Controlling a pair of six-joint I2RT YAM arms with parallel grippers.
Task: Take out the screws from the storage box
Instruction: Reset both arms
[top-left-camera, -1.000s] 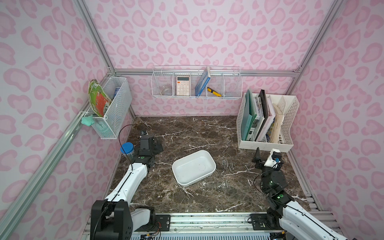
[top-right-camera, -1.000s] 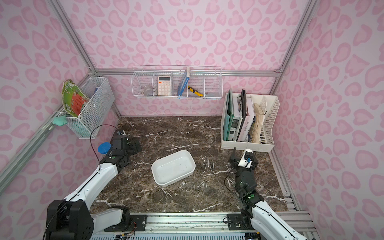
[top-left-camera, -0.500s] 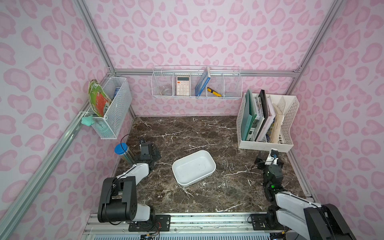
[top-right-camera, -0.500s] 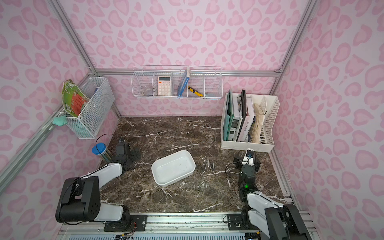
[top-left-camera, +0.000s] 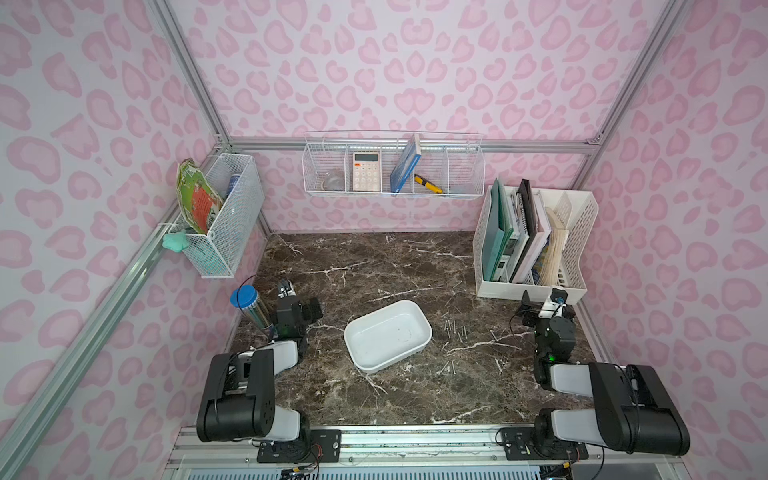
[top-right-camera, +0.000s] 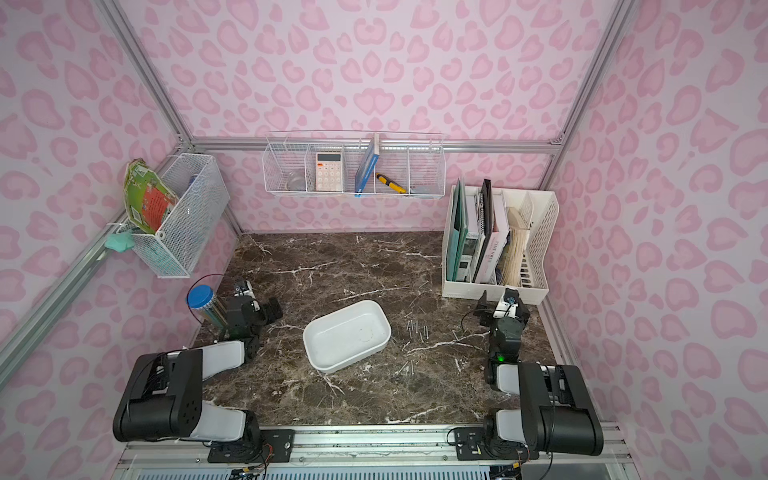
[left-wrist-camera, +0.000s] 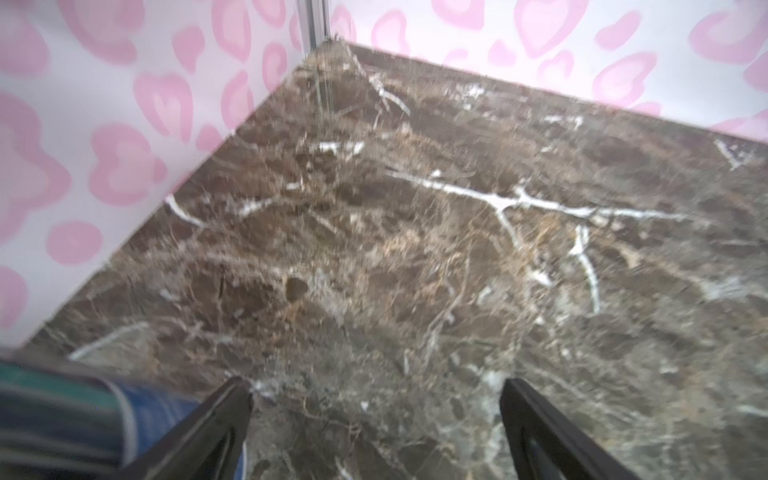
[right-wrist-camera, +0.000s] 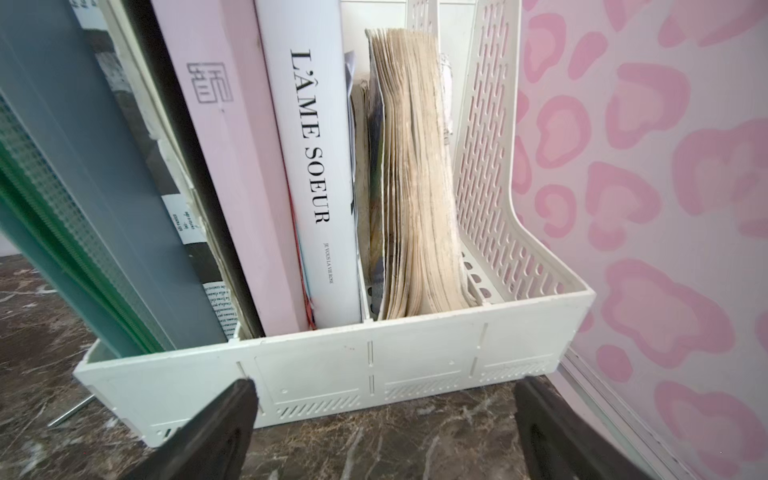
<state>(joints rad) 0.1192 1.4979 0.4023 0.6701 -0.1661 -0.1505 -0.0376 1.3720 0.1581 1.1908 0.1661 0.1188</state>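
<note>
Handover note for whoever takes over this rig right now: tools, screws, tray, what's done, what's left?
Left tool: open, empty, over the brown marble table.
Right tool: open, empty, facing the white slotted file organizer.
Shallow white plastic tray: mid-table, looks empty.
Small silver metal screws: scattered on the table beside the tray.
Done: apparently all screws out. Left: nothing visible.

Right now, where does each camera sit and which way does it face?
Both top views: high at the front, looking down and back; both arms, storage box, screws beside it.
Left wrist: on left arm, facing bare marble and a wall corner; open left pincer shows.
Right wrist: on right arm, facing the file organizer; open right pincer shows.
Shared: file organizer, top and right wrist views.
</note>
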